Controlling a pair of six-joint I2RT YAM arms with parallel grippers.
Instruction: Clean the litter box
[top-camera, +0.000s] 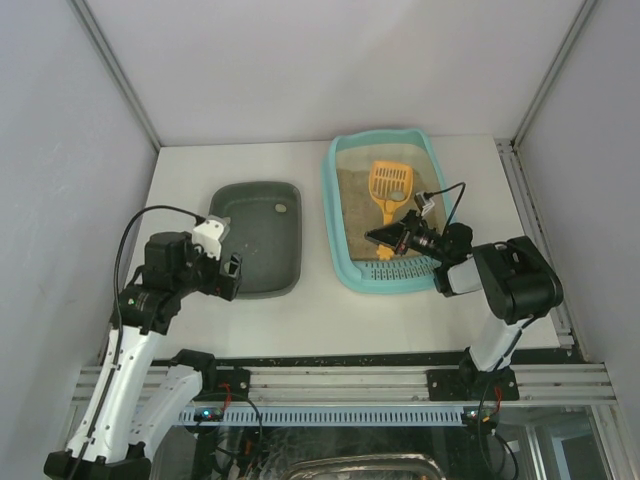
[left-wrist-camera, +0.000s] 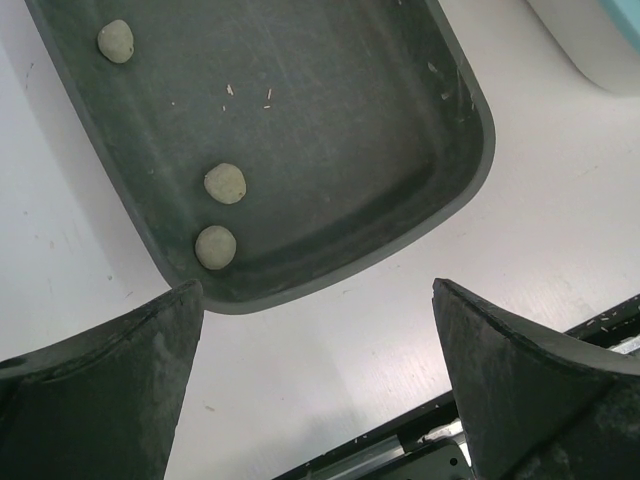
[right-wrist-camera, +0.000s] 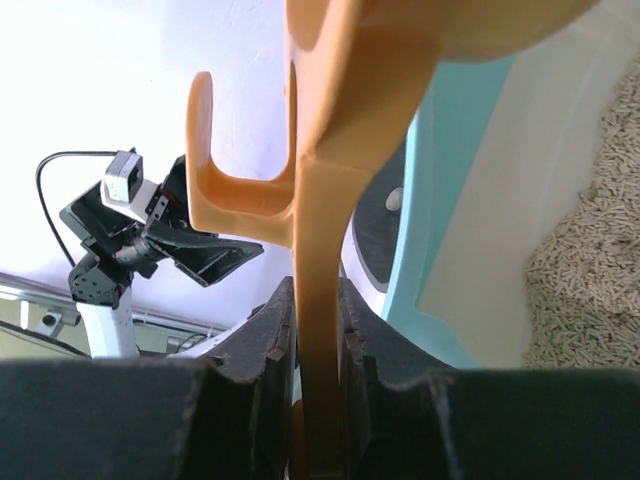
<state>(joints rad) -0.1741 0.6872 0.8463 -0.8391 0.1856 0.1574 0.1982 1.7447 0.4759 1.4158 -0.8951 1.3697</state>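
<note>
right fingers (right-wrist-camera: 265, 350): were clamped tight on the thin handle of the orange scoop (right-wrist-camera: 320, 200), nothing else in there
left fingers (left-wrist-camera: 100, 390): spread wide, holding nothing, hung by the grey tray's (left-wrist-camera: 470, 170) near edge
litter box (top-camera: 385, 283): sat on the counter (top-camera: 300, 320) just right of the grey tray, scoop head over its litter
risk: handle could probably twist in that pinch and dump litter on the counter
in the way: box rim stood between scoop and tray; three clumps (left-wrist-camera: 225, 183) lay inside the tray

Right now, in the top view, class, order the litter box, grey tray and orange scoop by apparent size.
Largest: litter box.
Next: grey tray, noticeably smaller.
Smallest: orange scoop, by far.
</note>
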